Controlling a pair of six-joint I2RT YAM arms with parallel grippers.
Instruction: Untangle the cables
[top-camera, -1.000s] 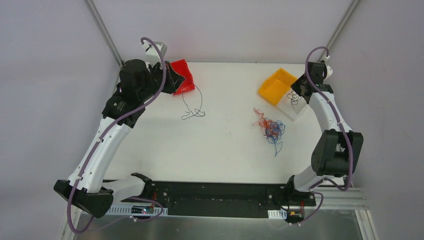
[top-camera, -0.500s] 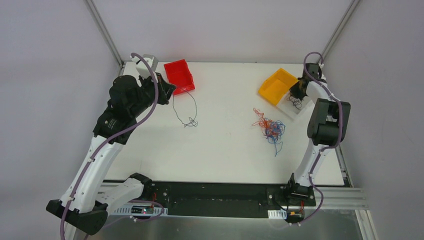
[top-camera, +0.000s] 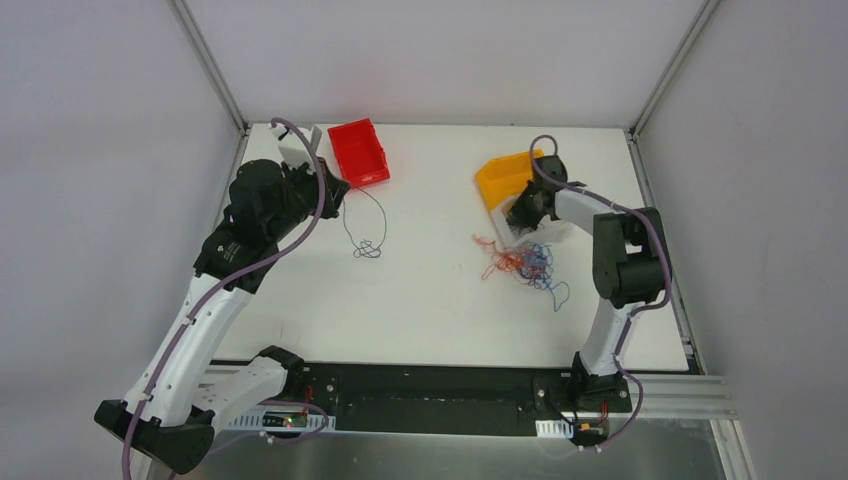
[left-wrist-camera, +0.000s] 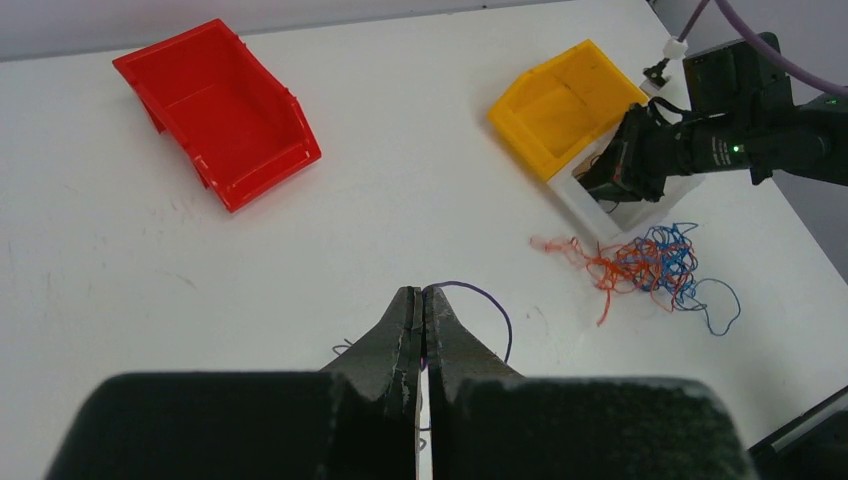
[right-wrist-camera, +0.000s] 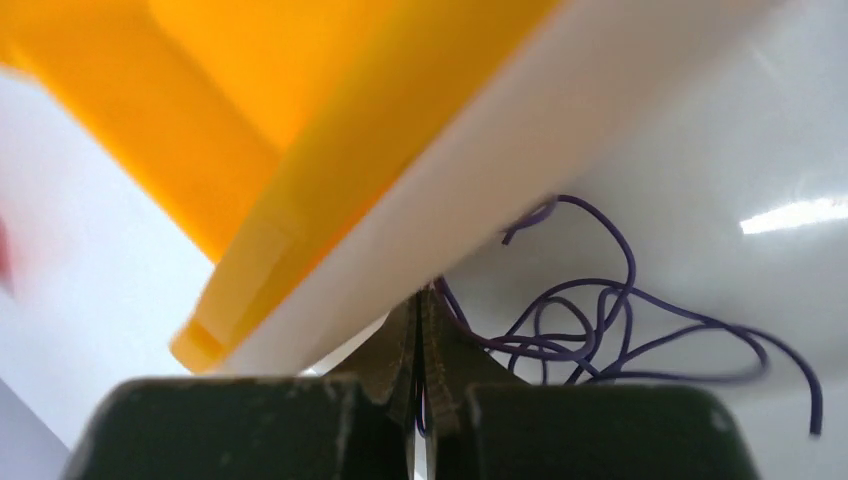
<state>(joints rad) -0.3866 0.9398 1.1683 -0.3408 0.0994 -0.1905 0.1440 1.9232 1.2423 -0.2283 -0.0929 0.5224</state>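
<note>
Orange-blue tangle (top-camera: 527, 262) lies on the counter (top-camera: 440, 310) just nearer me than the yellow bin (top-camera: 492, 180); my right claw (top-camera: 521, 213), shut tight beside that bin, is closest; left claw (left-wrist-camera: 421, 297) pinches a dark strand (top-camera: 366, 246).

red bin (left-wrist-camera: 215, 110), yellow bin (left-wrist-camera: 522, 137), orange-blue cables (left-wrist-camera: 650, 265), dark purple strand (left-wrist-camera: 508, 330)

Robotics lab test cell: a left arm (top-camera: 215, 300) and a right arm (top-camera: 625, 260), both white with purple cabling, are bolted to a black rail (top-camera: 430, 395) at the edge of a plain white table (top-camera: 430, 310). Aluminium frame posts (top-camera: 205, 60) and blank grey walls (top-camera: 430, 50) box it in. The only props are a red bin (top-camera: 358, 152), a yellow bin (top-camera: 497, 178), a white bin and thin tangled cables (top-camera: 525, 262).
</note>
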